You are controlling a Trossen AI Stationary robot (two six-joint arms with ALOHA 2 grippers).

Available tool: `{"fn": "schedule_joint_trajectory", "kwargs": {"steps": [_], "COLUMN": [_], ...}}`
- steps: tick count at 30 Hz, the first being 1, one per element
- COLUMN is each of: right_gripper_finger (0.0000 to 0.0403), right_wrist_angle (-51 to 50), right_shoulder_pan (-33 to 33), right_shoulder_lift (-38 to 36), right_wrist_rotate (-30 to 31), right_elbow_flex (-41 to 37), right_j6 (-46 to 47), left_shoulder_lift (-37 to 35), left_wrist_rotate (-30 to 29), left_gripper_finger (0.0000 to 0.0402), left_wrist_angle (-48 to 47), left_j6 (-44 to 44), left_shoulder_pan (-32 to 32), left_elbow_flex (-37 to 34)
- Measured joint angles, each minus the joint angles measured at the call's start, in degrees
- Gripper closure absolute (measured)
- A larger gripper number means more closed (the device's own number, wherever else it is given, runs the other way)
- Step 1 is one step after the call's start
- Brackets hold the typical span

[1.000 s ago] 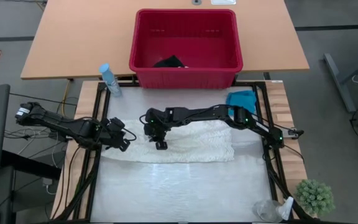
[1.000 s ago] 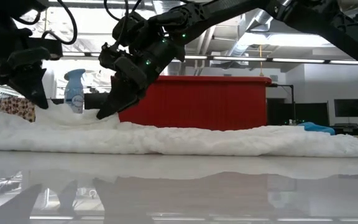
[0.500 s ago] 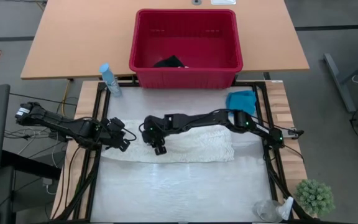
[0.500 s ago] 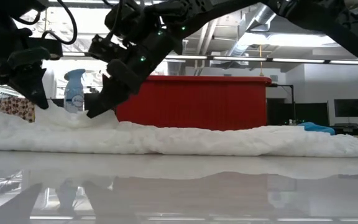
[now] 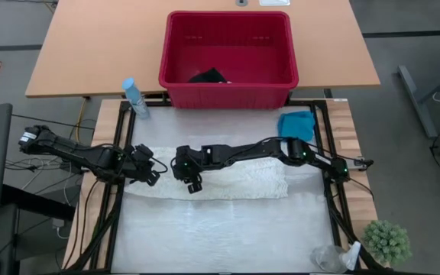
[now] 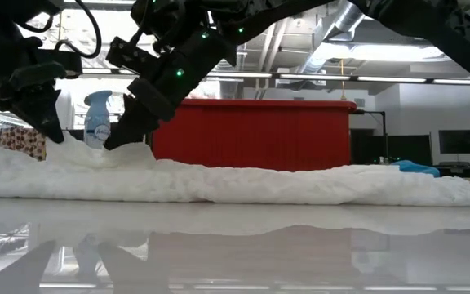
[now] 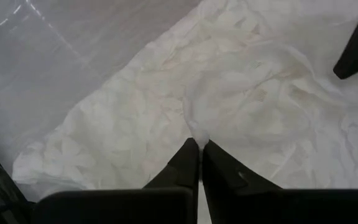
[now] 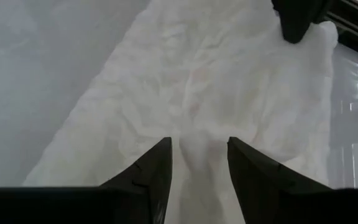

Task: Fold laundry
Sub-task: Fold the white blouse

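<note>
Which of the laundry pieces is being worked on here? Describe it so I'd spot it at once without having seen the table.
Start from the red basket at the far side of the table. Just in front of it, a long cream-white cloth lies stretched across the table, with both arms meeting at its left end. It is the only pale, crinkly-textured piece; the turquoise garment is small and lies by the basket's right corner, and the dark garment lies inside the basket.

**Front of the table open, back edge crowded**

The near half of the white table top (image 5: 220, 229) lies bare except for a clear spray bottle at its front right corner, open to a pass from either side. Across the middle the cream-white cloth (image 5: 235, 177) stretches in a band, with the left gripper (image 5: 153, 174) and right gripper (image 5: 192, 183) close together at its left end. Behind stand the red basket (image 5: 228, 90), a spray bottle (image 5: 134, 98) and the turquoise garment (image 5: 296, 122).
</note>
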Motion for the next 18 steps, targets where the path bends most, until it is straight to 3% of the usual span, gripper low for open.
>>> {"fn": "schedule_joint_trajectory", "kwargs": {"steps": [18], "right_gripper_finger": [0.0265], "right_wrist_angle": [-0.4], "right_shoulder_pan": [0.5], "right_shoulder_lift": [0.3], "right_wrist_rotate": [2.8], "right_elbow_flex": [0.0], "right_j6": [-0.9], "left_shoulder_lift": [0.0], "left_wrist_rotate": [0.1], "left_gripper_finger": [0.0401], "left_wrist_angle": [0.2], "left_j6": [0.6], "left_shoulder_pan": [0.0], "left_elbow_flex": [0.0]}}
